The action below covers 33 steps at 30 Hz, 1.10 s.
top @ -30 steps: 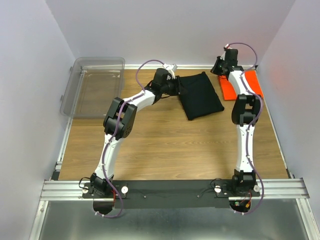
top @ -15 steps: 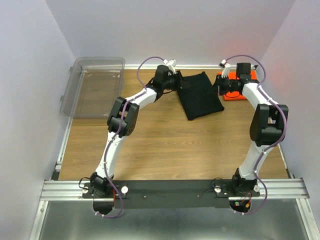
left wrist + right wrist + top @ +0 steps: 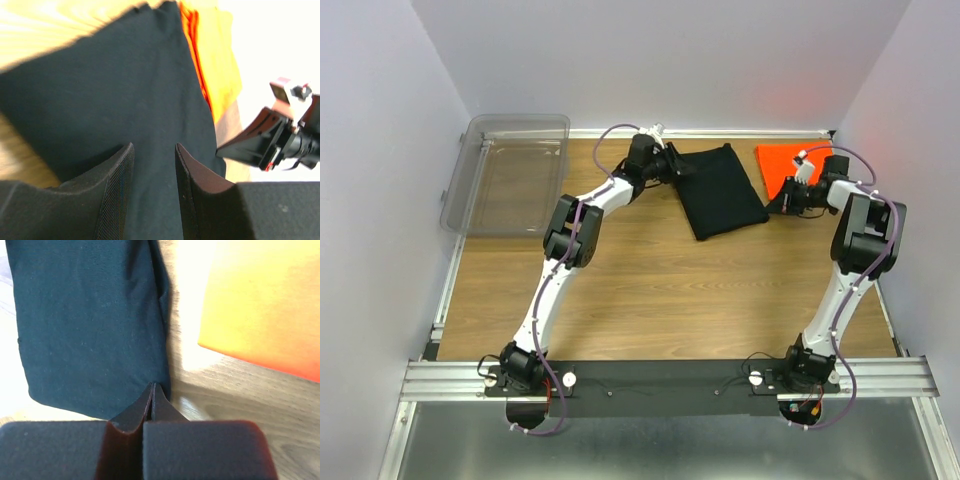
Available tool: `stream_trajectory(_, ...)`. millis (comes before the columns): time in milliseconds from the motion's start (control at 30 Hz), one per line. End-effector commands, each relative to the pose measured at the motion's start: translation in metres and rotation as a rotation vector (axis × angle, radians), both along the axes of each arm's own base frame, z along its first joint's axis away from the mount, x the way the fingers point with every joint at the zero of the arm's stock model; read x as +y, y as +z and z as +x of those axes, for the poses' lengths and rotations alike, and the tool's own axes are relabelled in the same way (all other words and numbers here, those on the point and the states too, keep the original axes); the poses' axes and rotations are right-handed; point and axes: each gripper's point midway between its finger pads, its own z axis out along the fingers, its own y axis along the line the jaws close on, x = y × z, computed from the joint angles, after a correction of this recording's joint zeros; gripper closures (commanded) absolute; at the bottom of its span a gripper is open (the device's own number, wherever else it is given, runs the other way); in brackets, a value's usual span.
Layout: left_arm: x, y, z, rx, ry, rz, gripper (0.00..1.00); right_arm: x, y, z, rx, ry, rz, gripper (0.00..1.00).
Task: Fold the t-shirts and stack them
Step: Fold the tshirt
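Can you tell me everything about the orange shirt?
The orange t-shirt is bright, soft-looking cloth, folded flat with straight edges. It lies on the wooden table in the far right corner, near the walls. A strip of bare wood separates it from the black t-shirt on its left. The right arm hangs over its near edge; whether it touches the cloth cannot be told. The right gripper is shut and holds none of it.
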Motion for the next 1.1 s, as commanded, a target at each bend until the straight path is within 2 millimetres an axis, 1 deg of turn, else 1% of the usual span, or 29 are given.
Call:
stream_trajectory(0,0.023,-0.008,0.023,0.058,0.107,-0.021,0.54,0.002,-0.006,-0.009,0.036,0.005,0.023,0.99)
stream_trajectory(67,0.028,-0.004,0.027,0.044,0.112,-0.025,0.54,0.001,0.004,-0.011,0.011,0.021,0.026,0.98)
stream_trajectory(133,0.027,0.009,0.029,-0.007,0.096,-0.041,0.53,0.0,0.013,-0.011,-0.023,0.039,0.007,0.97)
stream_trajectory(167,0.026,0.018,0.03,-0.032,0.079,-0.052,0.53,0.001,0.026,-0.01,-0.052,0.045,0.002,0.96)
stream_trajectory(200,0.027,0.024,0.031,-0.048,0.077,-0.055,0.53,0.001,0.033,-0.009,-0.074,0.053,-0.003,0.95)
stream_trajectory(233,0.028,0.032,0.033,-0.069,0.079,-0.055,0.53,0.004,0.048,-0.009,-0.114,0.072,0.01,0.94)
stream_trajectory(300,0.032,0.043,0.037,-0.089,0.091,-0.06,0.53,0.01,0.065,-0.005,-0.159,0.1,0.045,0.92)
stream_trajectory(333,0.034,0.046,0.039,-0.093,0.101,-0.061,0.53,0.015,0.083,0.003,-0.198,0.12,0.087,0.92)
stream_trajectory(367,0.036,0.051,0.04,-0.097,0.11,-0.066,0.53,0.019,0.09,0.008,-0.211,0.132,0.111,0.92)
stream_trajectory(400,0.039,0.051,0.042,-0.09,0.119,-0.069,0.53,0.026,0.088,0.013,-0.198,0.145,0.142,0.92)
stream_trajectory(433,0.042,0.051,0.044,-0.089,0.13,-0.068,0.53,0.031,0.104,0.027,-0.223,0.156,0.172,0.92)
stream_trajectory(467,0.043,0.054,0.044,-0.088,0.133,-0.073,0.53,0.042,0.104,0.033,-0.216,0.17,0.188,0.92)
stream_trajectory(500,0.045,0.053,0.046,-0.087,0.138,-0.075,0.53,0.047,0.091,0.043,-0.179,0.166,0.206,0.92)
stream_trajectory(533,0.044,0.055,0.045,-0.092,0.134,-0.079,0.53,0.049,0.101,0.062,-0.163,0.12,0.204,0.92)
stream_trajectory(567,0.044,0.055,0.046,-0.094,0.132,-0.08,0.53,0.063,0.103,0.074,-0.154,0.12,0.202,0.91)
stream_trajectory(600,0.042,0.056,0.045,-0.095,0.125,-0.092,0.53,0.069,0.079,0.084,-0.099,0.102,0.214,0.9)
stream_trajectory(633,0.04,0.054,0.043,-0.088,0.105,-0.1,0.53,0.072,0.093,0.107,-0.12,0.054,0.205,0.88)
stream_trajectory(667,0.039,0.054,0.042,-0.086,0.097,-0.106,0.53,0.075,0.087,0.118,-0.096,0.017,0.202,0.88)
stream_trajectory(700,0.037,0.055,0.04,-0.089,0.088,-0.109,0.53,0.087,0.084,0.13,-0.095,-0.003,0.196,0.86)
stream_trajectory(733,0.038,0.053,0.038,-0.092,0.078,-0.102,0.53,0.092,0.077,0.154,-0.095,-0.067,0.19,0.84)
stream_trajectory(767,0.038,0.058,0.038,-0.104,0.074,-0.102,0.53,0.091,0.059,0.156,-0.058,-0.094,0.196,0.83)
stream_trajectory(800,0.04,0.054,0.036,-0.097,0.075,-0.095,0.53,0.097,0.078,0.173,-0.116,-0.101,0.206,0.83)
stream_trajectory(833,0.04,0.052,0.034,-0.103,0.066,-0.087,0.53,0.098,0.071,0.183,-0.096,-0.149,0.223,0.83)
stream_trajectory(867,0.043,0.06,0.033,-0.119,0.066,-0.087,0.53,0.101,0.052,0.191,-0.076,-0.171,0.228,0.83)
stream_trajectory(900,0.046,0.052,0.03,-0.108,0.065,-0.075,0.53,0.1,0.05,0.199,-0.083,-0.194,0.234,0.83)
stream_trajectory(933,0.048,0.054,0.029,-0.116,0.065,-0.072,0.53,0.1,0.06,0.209,-0.1,-0.224,0.253,0.83)
stream_trajectory(967,0.05,0.055,0.027,-0.123,0.06,-0.067,0.53,0.094,0.054,0.217,-0.101,-0.276,0.237,0.83)
stream_trajectory(1033,0.056,0.058,0.023,-0.142,0.057,-0.047,0.53,0.086,0.039,0.224,-0.096,-0.338,0.218,0.84)
stream_trajectory(1067,0.059,0.068,0.021,-0.174,0.055,-0.037,0.53,0.078,0.032,0.23,-0.097,-0.392,0.191,0.85)
